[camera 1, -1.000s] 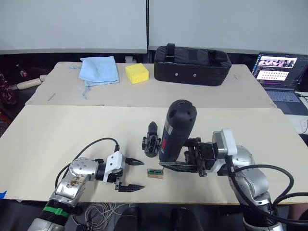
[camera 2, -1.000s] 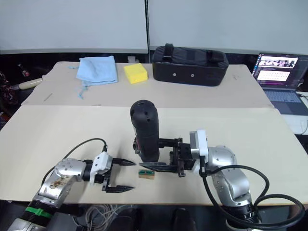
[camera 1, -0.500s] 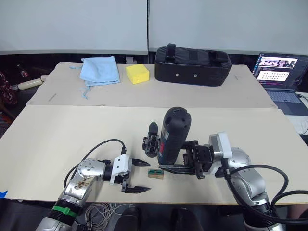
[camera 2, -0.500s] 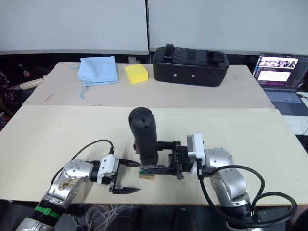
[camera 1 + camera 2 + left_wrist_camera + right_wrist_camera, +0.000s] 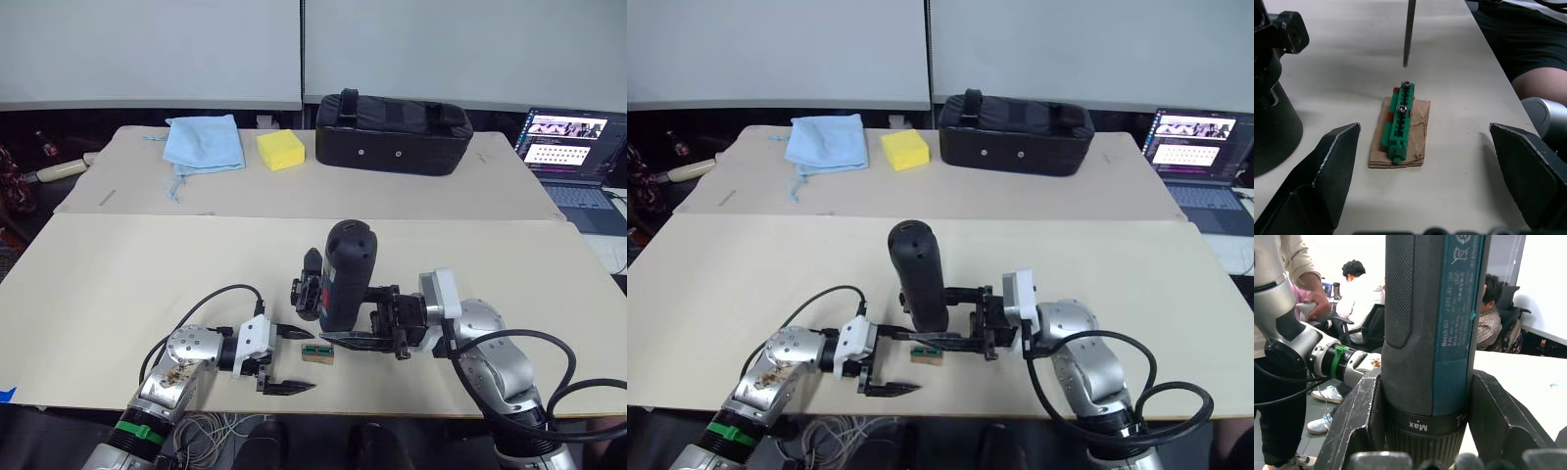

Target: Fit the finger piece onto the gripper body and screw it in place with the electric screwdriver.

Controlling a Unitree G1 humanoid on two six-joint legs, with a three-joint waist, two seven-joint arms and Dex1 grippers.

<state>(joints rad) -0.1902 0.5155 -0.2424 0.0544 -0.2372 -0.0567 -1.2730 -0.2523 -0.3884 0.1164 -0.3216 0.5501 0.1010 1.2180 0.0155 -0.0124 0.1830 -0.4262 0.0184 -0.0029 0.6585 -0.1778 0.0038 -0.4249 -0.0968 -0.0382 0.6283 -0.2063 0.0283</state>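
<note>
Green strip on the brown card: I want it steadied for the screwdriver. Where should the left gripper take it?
Pinch the strip's long sides at mid-length, coming in low from its near end: it lies flat, lengthwise between the open left gripper's fingers.

silver-jointed arms, black cables, white wrist blocks, black-fingered left claw [image 5: 277, 360]

My left gripper [image 5: 286, 360] sits low and forward with its fingers [image 5: 1327, 171] spread wide. My right gripper [image 5: 343, 315] reaches inward across my front, fingers [image 5: 1359, 416] clamped.
</note>
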